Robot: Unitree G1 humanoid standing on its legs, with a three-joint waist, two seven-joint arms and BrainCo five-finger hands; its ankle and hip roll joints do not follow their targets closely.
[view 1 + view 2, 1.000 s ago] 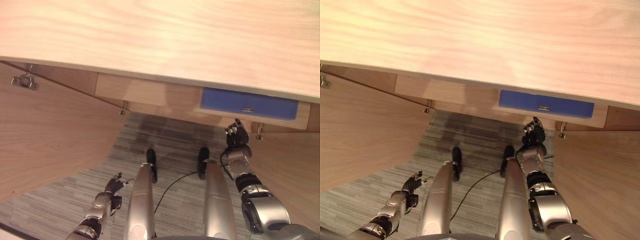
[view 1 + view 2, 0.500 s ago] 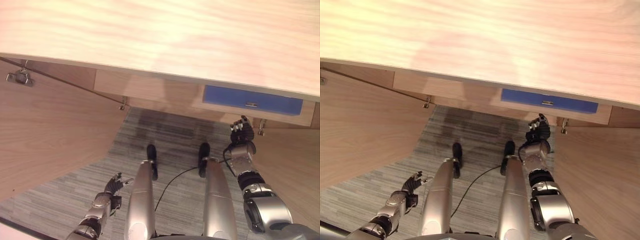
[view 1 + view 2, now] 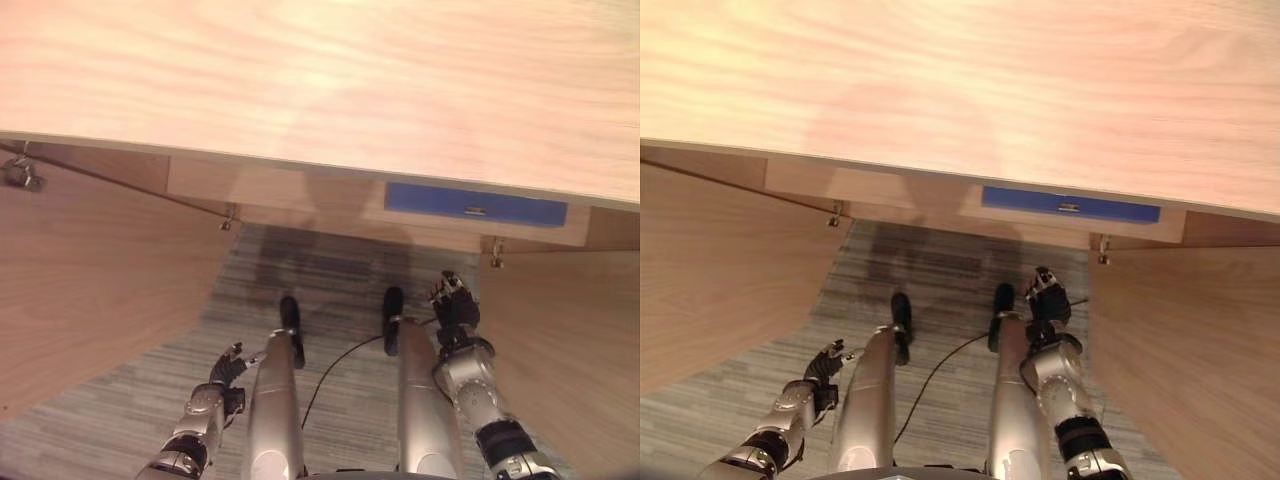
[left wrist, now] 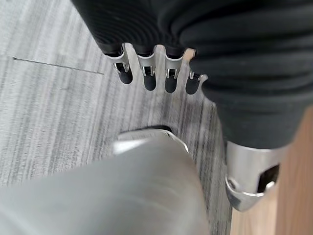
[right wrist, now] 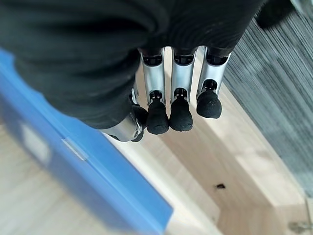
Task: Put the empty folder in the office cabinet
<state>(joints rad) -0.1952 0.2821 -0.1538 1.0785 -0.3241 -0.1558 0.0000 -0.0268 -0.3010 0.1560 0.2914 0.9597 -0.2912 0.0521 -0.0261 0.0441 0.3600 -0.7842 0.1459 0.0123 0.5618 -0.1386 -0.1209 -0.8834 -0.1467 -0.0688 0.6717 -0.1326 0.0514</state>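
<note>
1. You see the blue folder (image 3: 476, 205) lying flat on a shelf inside the cabinet (image 3: 300, 190), under the wide wooden top (image 3: 320, 80), its long edge facing out.
2. Your right hand (image 3: 454, 303) hangs below the shelf, apart from the folder, fingers (image 5: 178, 105) curled shut and holding nothing.
3. Your left hand (image 3: 228, 370) idles low over the carpet (image 3: 320, 270), fingers loose and empty.
4. Both doors stand open: the left door (image 3: 90, 270) and the right door (image 3: 560, 340).
5. Risk, as a judgement: swing the right door shut carelessly and it may catch your right arm, which hangs just beside it.
6. Risk: if the folder sits proud of the shelf edge, the door may jam on it.
</note>
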